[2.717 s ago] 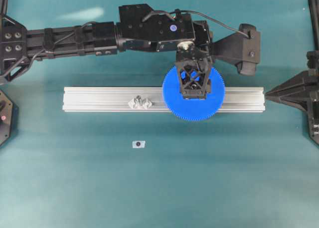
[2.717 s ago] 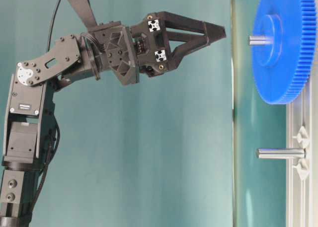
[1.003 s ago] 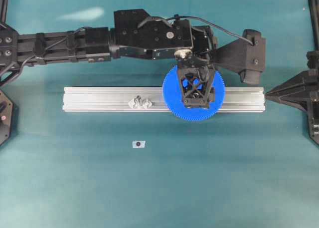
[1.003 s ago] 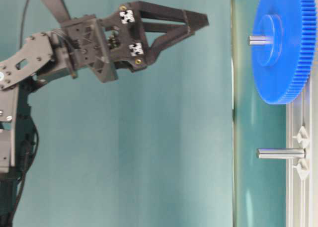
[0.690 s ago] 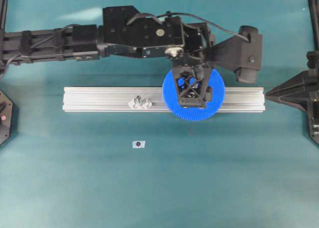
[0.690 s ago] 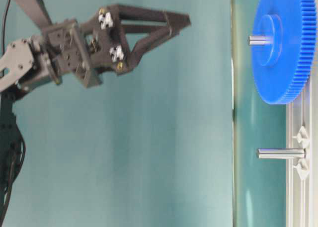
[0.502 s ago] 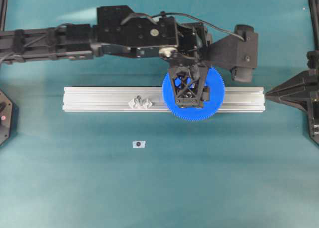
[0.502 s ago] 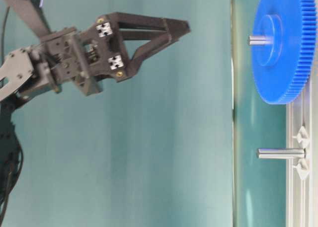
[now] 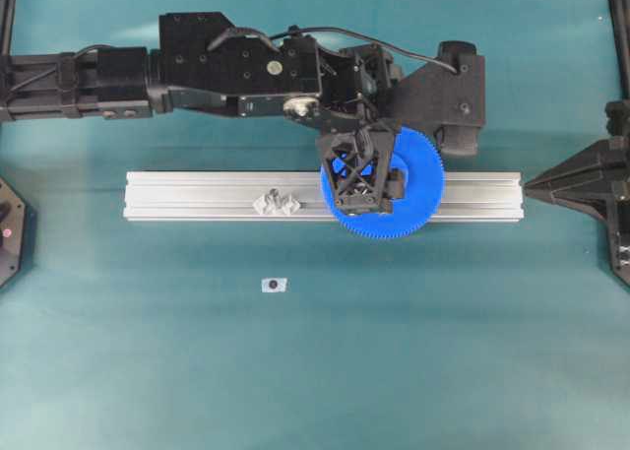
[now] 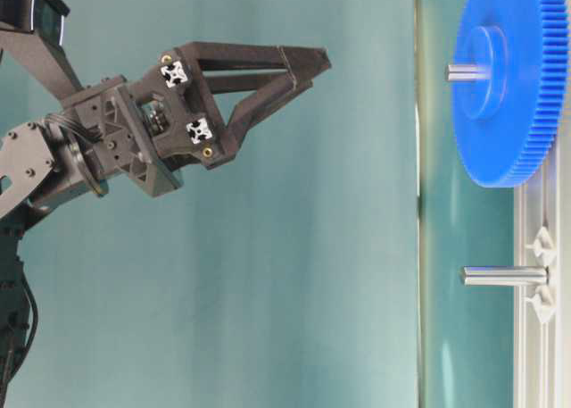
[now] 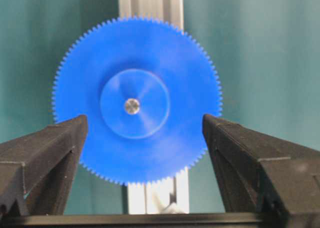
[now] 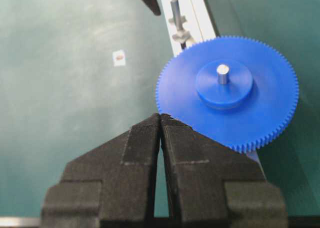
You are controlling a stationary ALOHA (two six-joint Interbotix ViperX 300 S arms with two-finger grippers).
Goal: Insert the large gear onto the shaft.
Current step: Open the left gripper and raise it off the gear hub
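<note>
Large gear (image 9: 409,199) sat flat on the aluminium rail (image 9: 197,195) just right of its middle, threaded over the shaft (image 12: 222,73), whose tip stood out of the hub. One gear, two pins: the second pin (image 10: 500,275) stood bare just left of the rail's middle. Left gripper (image 11: 145,153) hung well above the gear, fingers spread wide, holding nothing. Right gripper (image 12: 160,119) sat pressed together, empty, off the rail's right end.

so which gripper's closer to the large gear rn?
Left. The left gripper hangs open above the large gear, clear of it per the table-level view. The right gripper, shut, sits off beyond the rail's end.
</note>
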